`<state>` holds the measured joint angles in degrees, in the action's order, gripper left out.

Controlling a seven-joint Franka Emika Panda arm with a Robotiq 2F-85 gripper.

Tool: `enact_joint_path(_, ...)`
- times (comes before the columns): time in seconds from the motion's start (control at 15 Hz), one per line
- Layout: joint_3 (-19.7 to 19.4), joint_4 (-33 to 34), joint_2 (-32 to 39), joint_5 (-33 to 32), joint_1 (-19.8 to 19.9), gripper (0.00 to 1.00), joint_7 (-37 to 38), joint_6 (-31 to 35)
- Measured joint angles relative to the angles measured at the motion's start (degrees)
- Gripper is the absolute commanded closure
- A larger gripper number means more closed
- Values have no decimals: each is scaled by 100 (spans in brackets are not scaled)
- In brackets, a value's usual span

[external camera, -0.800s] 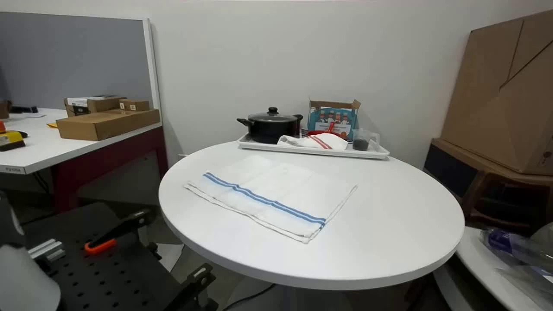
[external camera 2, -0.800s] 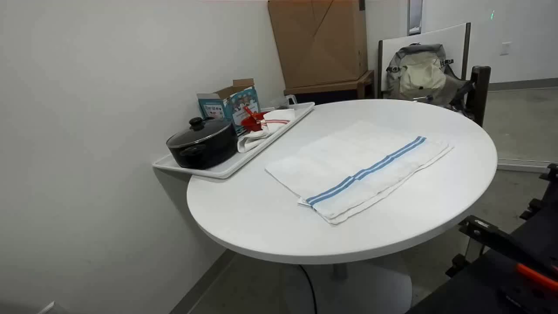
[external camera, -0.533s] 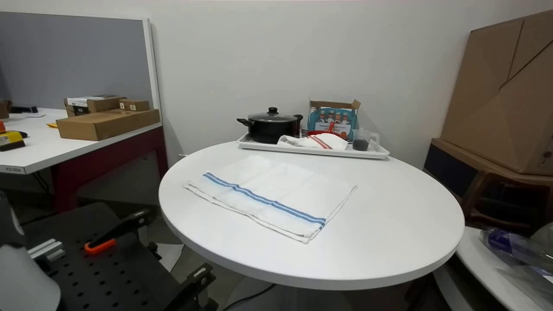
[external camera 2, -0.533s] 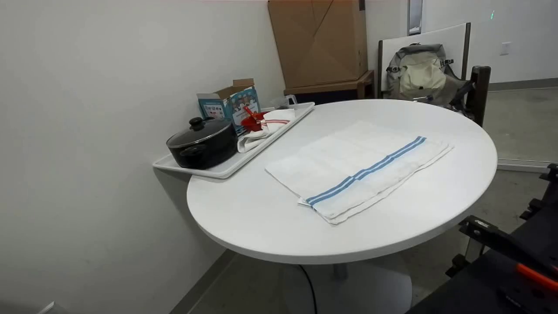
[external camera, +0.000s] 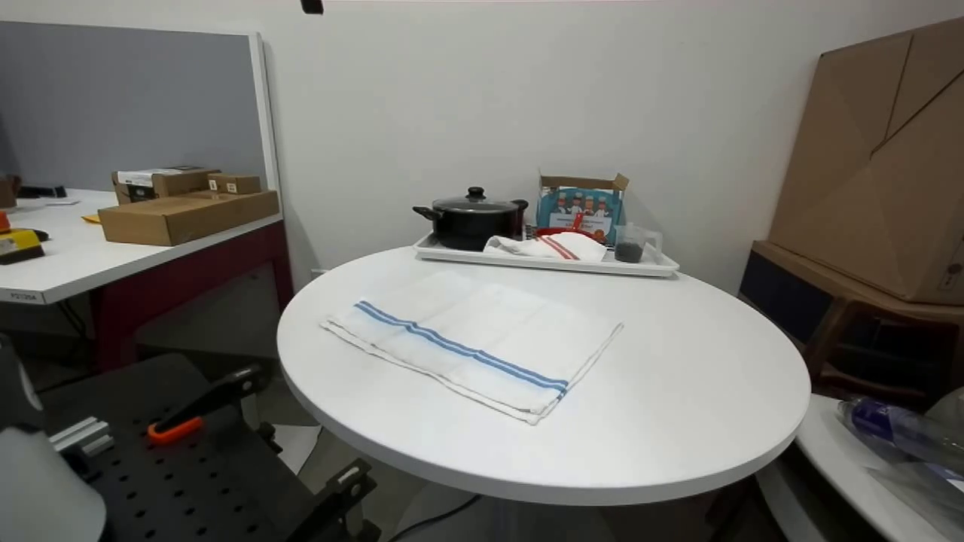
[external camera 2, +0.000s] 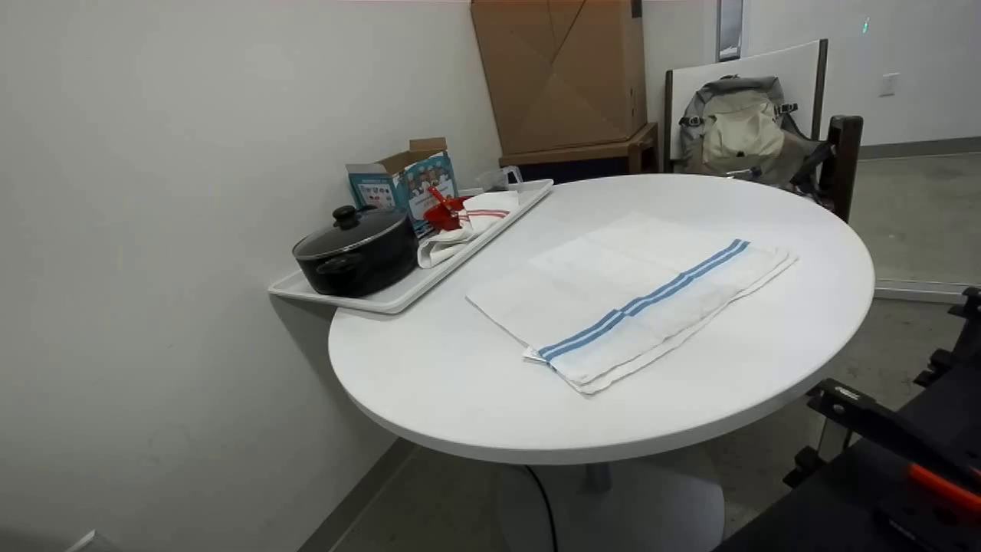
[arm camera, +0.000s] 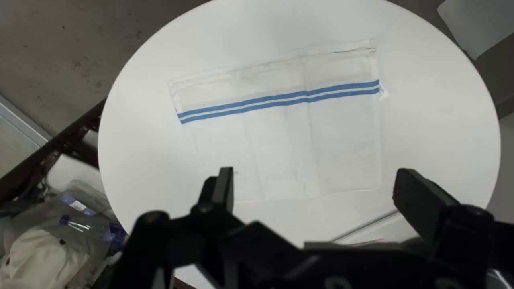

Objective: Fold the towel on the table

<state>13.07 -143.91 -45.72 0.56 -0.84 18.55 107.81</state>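
Note:
The white towel [external camera: 482,331] with a double blue stripe lies flat on the round white table [external camera: 678,406]. It shows in both exterior views [external camera 2: 613,276] and in the wrist view [arm camera: 277,140]. It is layered, with doubled edges near the striped side and creases across it. My gripper [arm camera: 314,171] is open and empty, seen in the wrist view high above the table. Its fingers overlap the towel's unstriped edge in that view. In an exterior view only a small black tip [external camera: 312,7], likely of the gripper, shows at the top edge.
A white tray [external camera: 520,263] at the table's wall side holds a black pot [external camera: 473,223], a blue box [external camera: 578,207], a red-striped cloth [external camera: 553,247] and a clear cup [external camera: 631,245]. A wall stands close behind. Cardboard boxes [external camera: 874,173] stand beside the table.
A small black tip has come into view at the top edge of an exterior view. The towel and the tray have not moved.

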Motion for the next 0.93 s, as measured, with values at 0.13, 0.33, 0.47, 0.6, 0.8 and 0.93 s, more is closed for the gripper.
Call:
enact_joint_path(0.13, -512, -145, 42, 1, 158, 0, -250, 194)
enact_joint_path(0.33, -1293, -245, 146, 3, 365, 0, -777, 428)
enact_joint_path(0.47, -1668, -243, 289, 3, 494, 0, -1090, 479)
enact_joint_path(0.6, -1882, -235, 502, 3, 607, 0, -1290, 494)
enact_joint_path(0.8, -2000, -224, 939, 3, 691, 0, -1413, 545)
enact_joint_path(0.93, -2010, -201, 1276, 3, 721, 0, -1415, 620)
